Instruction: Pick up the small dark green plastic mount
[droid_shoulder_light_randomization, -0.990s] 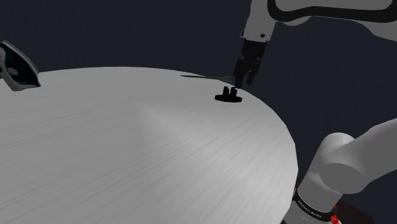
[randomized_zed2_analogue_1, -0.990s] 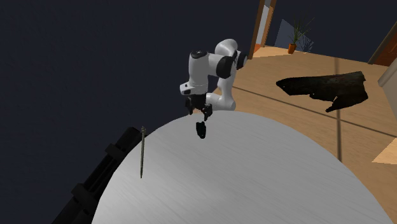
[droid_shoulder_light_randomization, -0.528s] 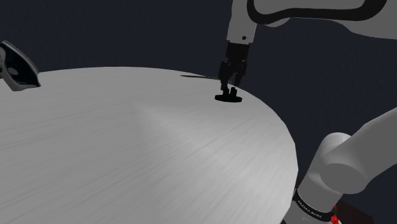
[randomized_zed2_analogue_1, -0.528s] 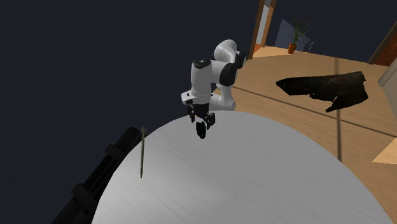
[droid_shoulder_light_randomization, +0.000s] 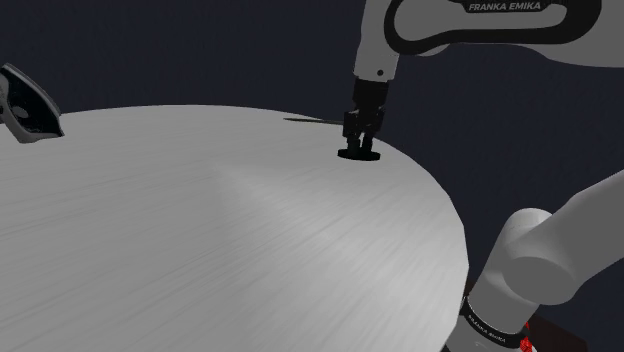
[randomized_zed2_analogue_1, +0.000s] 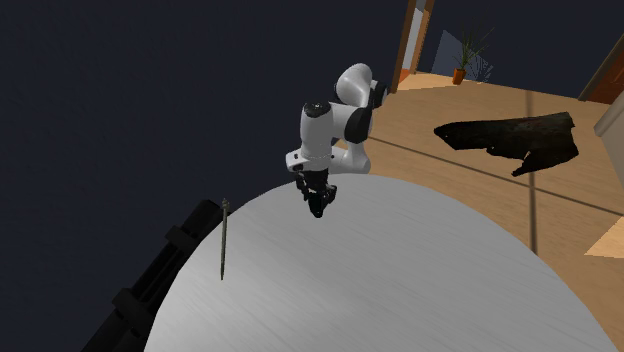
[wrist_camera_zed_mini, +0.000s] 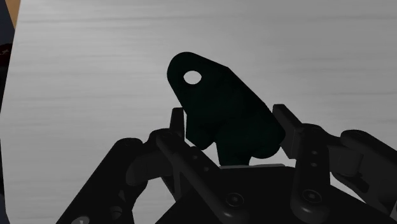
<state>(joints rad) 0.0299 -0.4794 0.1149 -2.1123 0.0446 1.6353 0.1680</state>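
Hand (droid_shoulder_light_randomization: 359, 138) down over the mount (droid_shoulder_light_randomization: 358, 154), pointing straight at the desk (droid_shoulder_light_randomization: 200, 250). Hand open: in the wrist view the two black fingers (wrist_camera_zed_mini: 177, 122) stand apart, one on each side of the mount (wrist_camera_zed_mini: 222, 108), with its raised part between them. Whether either finger touches it: cannot tell. Mount is very dark green, a flat tab with a small round hole at the end pointing away from the hand (wrist_camera_zed_mini: 229, 118). It sits flat on the desk (wrist_camera_zed_mini: 95, 57), near the rim.

Second exterior view: hand (randomized_zed2_analogue_1: 317, 192) right over the mount (randomized_zed2_analogue_1: 318, 211), white arm (randomized_zed2_analogue_1: 325, 125) rising behind it. Desk (randomized_zed2_analogue_1: 400, 280) is round and pale grey with brushed streaks.

Thin dark rod (droid_shoulder_light_randomization: 312, 120) lies beyond the mount toward the shoulder view's left, apart from it. In the second exterior view the rod (randomized_zed2_analogue_1: 223, 240) is to the mount's left, by the desk rim. Grey-and-dark wedge-shaped thing (droid_shoulder_light_randomization: 25, 105) is far from the mount, at the desk's rim on the shoulder view's left.

Past the mount in the second exterior view: wooden floor (randomized_zed2_analogue_1: 470, 110), a dark lumpy thing (randomized_zed2_analogue_1: 510, 138) on it to the mount's right, and a potted plant (randomized_zed2_analogue_1: 463, 58) further off.
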